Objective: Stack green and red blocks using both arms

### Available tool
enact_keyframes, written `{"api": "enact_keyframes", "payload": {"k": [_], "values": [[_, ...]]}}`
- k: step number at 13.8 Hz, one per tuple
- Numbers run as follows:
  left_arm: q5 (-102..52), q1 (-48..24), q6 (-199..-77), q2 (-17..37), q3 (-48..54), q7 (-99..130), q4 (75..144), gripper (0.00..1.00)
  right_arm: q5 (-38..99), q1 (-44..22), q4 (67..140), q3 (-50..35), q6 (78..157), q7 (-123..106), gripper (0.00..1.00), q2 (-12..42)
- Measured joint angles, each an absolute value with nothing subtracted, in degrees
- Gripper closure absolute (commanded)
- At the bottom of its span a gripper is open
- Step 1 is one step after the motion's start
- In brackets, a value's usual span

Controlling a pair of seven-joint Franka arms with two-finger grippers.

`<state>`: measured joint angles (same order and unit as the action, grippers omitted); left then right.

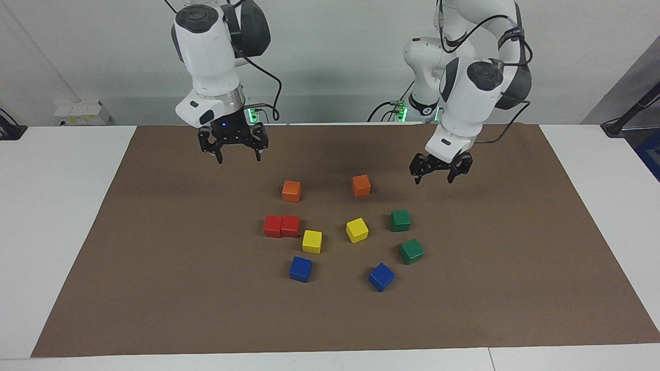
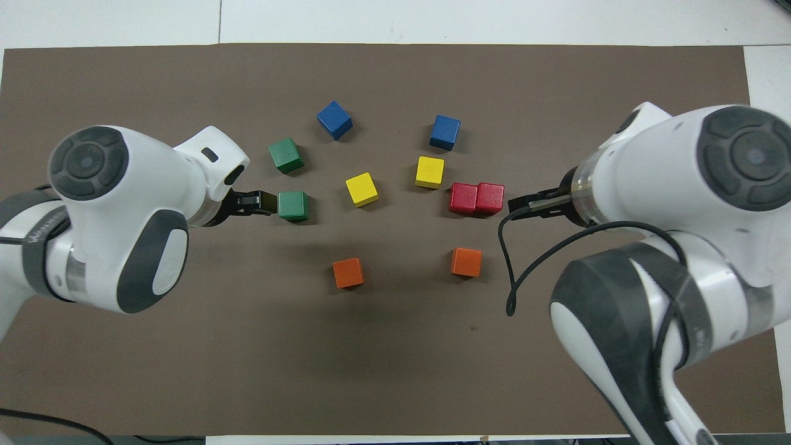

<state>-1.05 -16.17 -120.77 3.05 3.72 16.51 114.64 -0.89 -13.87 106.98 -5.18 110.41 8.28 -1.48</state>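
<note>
From my station I read the facing view from its left edge across. My right gripper (image 1: 234, 154) hangs in the air over bare brown mat (image 1: 154, 247), jaws spread and empty. Below it, toward the right arm's end, the two red blocks (image 1: 281, 226) sit touching side by side, with an orange cube (image 1: 291, 190) nearer to the robots and a yellow cube (image 1: 312, 241) just beside them. Toward the left arm's end lie the two green blocks, apart from each other: one (image 1: 400, 220) square to the mat, the other (image 1: 411, 251) farther from the robots and turned. My left gripper (image 1: 440, 174) hovers over the mat close to the nearer green block, jaws spread, holding nothing.

I judge these blocks light, rigid and matte, so not slippery. I would pinch each across two opposite flat faces. The red pair offers only its free faces, and the turned green block needs a wrist rotation first.
</note>
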Motion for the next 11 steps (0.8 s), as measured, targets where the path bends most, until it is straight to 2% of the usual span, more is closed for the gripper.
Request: {"api": "enact_keyframes", "payload": {"k": [3,11], "values": [[-1.05,-17.65,-126.11,6.09,3.72,17.14,116.68,0.0,-0.94,-16.63,110.41,-5.26,116.46,-3.17,0.0,0.0],[-1.05,-20.79,-134.12,13.7,3.75,20.58,116.85,0.0,-0.96,-15.89,113.86,-4.47,130.73,-33.72,0.0,5.53]]}}
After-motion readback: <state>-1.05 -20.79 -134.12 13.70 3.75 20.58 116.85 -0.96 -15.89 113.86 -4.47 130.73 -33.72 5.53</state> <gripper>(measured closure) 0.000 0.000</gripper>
